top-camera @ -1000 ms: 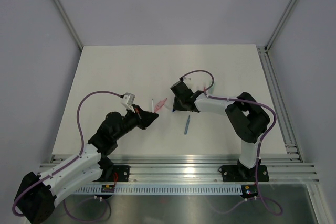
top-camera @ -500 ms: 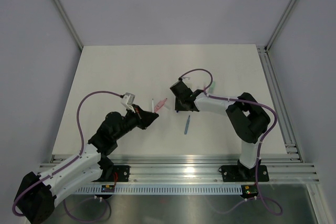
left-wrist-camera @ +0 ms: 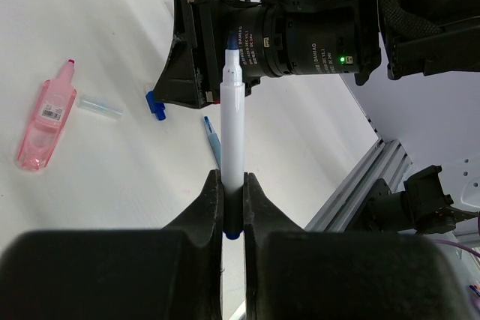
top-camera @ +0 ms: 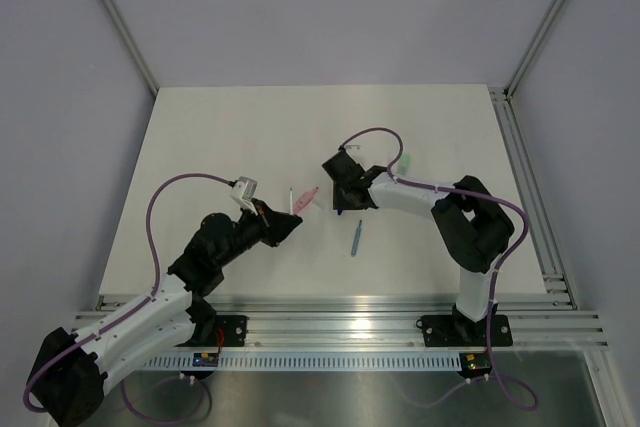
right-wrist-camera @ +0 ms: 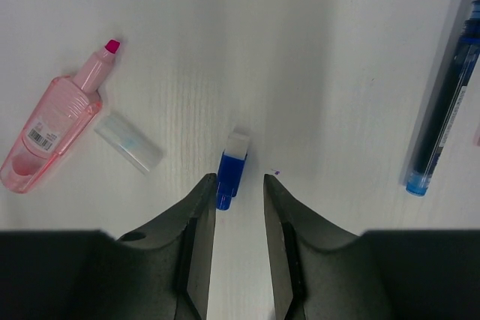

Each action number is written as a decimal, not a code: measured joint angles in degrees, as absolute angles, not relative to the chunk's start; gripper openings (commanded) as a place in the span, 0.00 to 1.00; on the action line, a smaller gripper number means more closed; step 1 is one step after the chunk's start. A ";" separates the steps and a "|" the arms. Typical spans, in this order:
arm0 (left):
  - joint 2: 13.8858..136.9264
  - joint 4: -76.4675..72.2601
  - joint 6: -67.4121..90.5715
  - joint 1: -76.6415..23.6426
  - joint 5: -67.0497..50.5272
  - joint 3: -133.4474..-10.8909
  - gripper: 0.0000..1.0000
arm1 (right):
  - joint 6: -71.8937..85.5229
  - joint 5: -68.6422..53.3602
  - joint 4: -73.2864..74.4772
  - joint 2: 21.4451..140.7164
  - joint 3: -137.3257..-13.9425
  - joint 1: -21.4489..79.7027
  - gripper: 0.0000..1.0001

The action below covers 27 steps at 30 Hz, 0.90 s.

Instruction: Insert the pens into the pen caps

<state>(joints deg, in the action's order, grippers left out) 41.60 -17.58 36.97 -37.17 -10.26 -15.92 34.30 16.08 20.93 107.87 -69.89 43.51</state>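
Note:
My left gripper [left-wrist-camera: 232, 177] is shut on the lower end of a white pen [left-wrist-camera: 231, 118] with a blue tip, held off the table and pointing upwards. My right gripper [right-wrist-camera: 240, 181] hangs open just over the table. A small blue pen cap [right-wrist-camera: 232, 164] with a white end lies at its left fingertip, ungripped. To its left lie a clear pen cap [right-wrist-camera: 128, 142] and an uncapped pink highlighter [right-wrist-camera: 52, 140]. A dark blue pen [right-wrist-camera: 444, 110] lies to the right. In the top view the grippers face each other near mid-table.
A light blue pen [top-camera: 356, 237] lies on the table in front of the right arm. A mint green cap [top-camera: 405, 162] rests behind the right arm's cable. Aluminium rails [top-camera: 540, 197] run along the table's right and near edges.
The right gripper has shifted slightly left towards the blue cap, and its jaws stand a little wider. The left arm and its pen have not moved.

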 measured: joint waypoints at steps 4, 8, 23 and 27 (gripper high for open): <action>41.58 -17.56 36.97 -37.17 -10.26 -15.92 0.00 | 34.33 16.03 21.45 109.32 -71.18 43.48 0.38; 41.25 -17.58 36.97 -37.17 -10.26 -15.90 0.00 | 34.33 16.08 22.17 111.61 -72.27 43.48 0.33; 40.84 -17.56 36.97 -37.17 -10.26 -15.90 0.00 | 33.85 17.15 24.25 112.97 -74.50 43.48 0.26; 40.84 -17.56 36.97 -37.17 -10.26 -15.90 0.00 | 32.88 17.12 26.57 113.60 -75.83 43.48 0.17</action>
<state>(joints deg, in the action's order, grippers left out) 40.84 -17.56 36.97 -37.17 -10.26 -15.90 32.88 17.12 26.57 113.60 -75.83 43.48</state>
